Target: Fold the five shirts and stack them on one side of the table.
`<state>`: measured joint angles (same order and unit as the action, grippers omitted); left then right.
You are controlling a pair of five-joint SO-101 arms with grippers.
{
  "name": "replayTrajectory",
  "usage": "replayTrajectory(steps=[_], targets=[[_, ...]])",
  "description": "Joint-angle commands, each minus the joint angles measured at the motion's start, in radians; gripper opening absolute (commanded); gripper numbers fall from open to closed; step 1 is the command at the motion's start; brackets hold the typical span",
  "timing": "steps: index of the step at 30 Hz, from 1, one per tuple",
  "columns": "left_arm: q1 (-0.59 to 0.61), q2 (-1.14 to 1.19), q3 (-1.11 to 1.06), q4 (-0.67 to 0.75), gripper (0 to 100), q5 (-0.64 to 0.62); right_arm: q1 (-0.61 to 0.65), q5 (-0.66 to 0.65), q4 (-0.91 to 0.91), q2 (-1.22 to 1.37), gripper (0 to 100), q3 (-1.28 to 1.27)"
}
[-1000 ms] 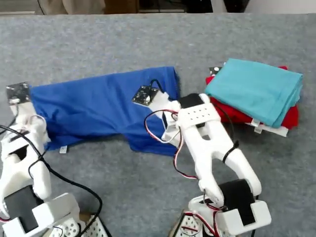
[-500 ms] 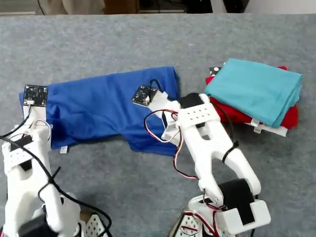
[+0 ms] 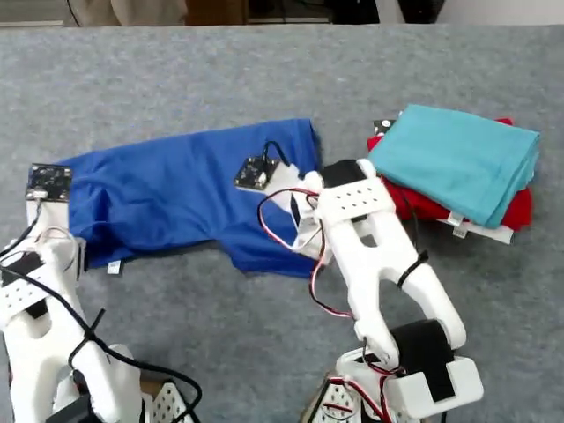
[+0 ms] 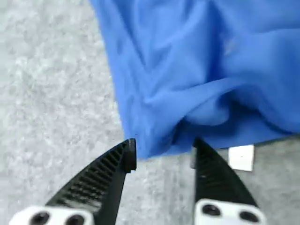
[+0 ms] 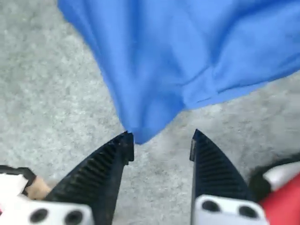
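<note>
**One camera overhead, two riding the wrists close over the blue shirt**

The high view looks steeply down from above the arms' side of the worktop [image 3: 176, 79]. It takes in both arm bases at the near edge and the far edge where the room begins. The left wrist view looks out along its own gripper [image 4: 161, 150], from close above the grey worktop and one edge of the blue shirt [image 4: 197, 61]. The right wrist view looks along its gripper [image 5: 161, 138] in the same way, close over another edge of that shirt. All three views share the shirt. The high view shows it whole, with the left arm [image 3: 40, 291] at its left end and the right arm [image 3: 361, 238] near its right end.
</note>
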<state>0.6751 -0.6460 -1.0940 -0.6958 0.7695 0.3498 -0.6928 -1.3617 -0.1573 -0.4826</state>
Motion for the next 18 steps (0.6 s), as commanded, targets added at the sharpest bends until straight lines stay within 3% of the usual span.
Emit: replayTrajectory(steps=[1,6,9,10,14,18], targets=[[0.041,-0.027,0.071,-0.006,23,-0.061,-0.022,-0.006,-0.025,-0.031,21.0,0.113],[0.089,-0.045,0.190,-0.008,22,-0.078,-0.033,-0.003,-0.051,-0.028,19.6,0.260],[0.120,-0.082,0.272,-0.006,1,-0.132,-0.042,0.069,-0.006,0.002,3.6,0.363],[0.114,-0.085,0.295,-0.008,2,-0.158,-0.041,0.084,0.008,0.033,0.0,0.404],[0.014,-0.077,0.311,0.015,2,-0.436,-0.005,0.135,0.066,0.265,2.2,0.581],[-0.101,0.045,0.299,0.172,3,-0.655,-0.004,0.226,0.126,0.553,0.2,0.809]])
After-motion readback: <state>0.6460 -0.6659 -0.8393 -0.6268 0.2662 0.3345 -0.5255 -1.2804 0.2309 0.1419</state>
